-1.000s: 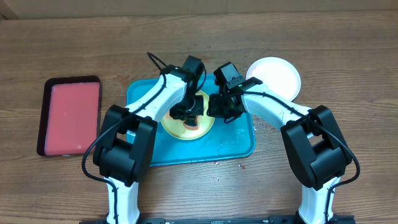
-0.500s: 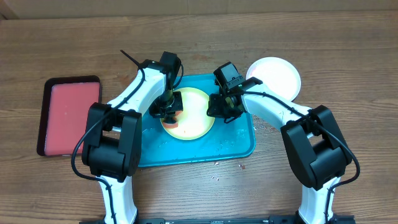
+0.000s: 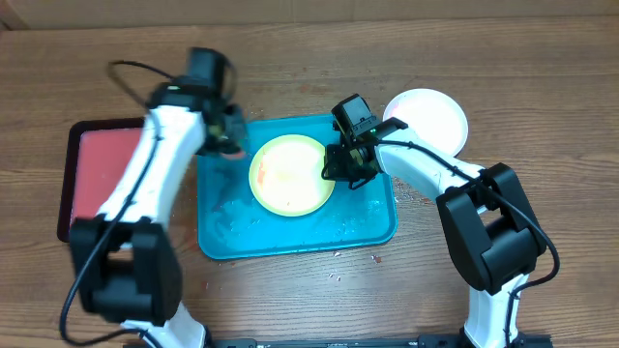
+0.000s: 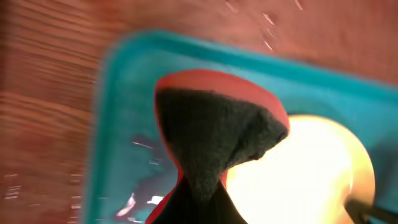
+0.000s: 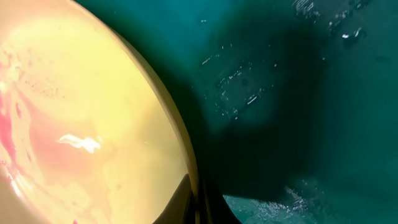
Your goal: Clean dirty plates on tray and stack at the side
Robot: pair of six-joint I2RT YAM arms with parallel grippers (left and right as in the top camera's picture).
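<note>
A yellow-green plate (image 3: 288, 176) with faint orange smears lies on the teal tray (image 3: 372, 220). My right gripper (image 3: 338, 166) is shut on the plate's right rim; in the right wrist view the rim (image 5: 186, 163) sits between the fingers (image 5: 196, 202) over the wet tray (image 5: 298, 93). My left gripper (image 3: 225, 137) is blurred above the tray's far left corner, shut on a red sponge with a dark scouring face (image 4: 214, 134). A white plate (image 3: 430, 118) lies on the table right of the tray.
A smaller dark-rimmed red tray (image 3: 106, 182) lies at the left of the table. Small crumbs (image 3: 338, 257) are scattered on the wood in front of the teal tray. Water drops (image 3: 232, 217) lie on the tray floor.
My left gripper has lifted the sponge off the yellow-green plate and swung left and back to the tray's far left corner. The right gripper has kept its hold on the plate's rim.
</note>
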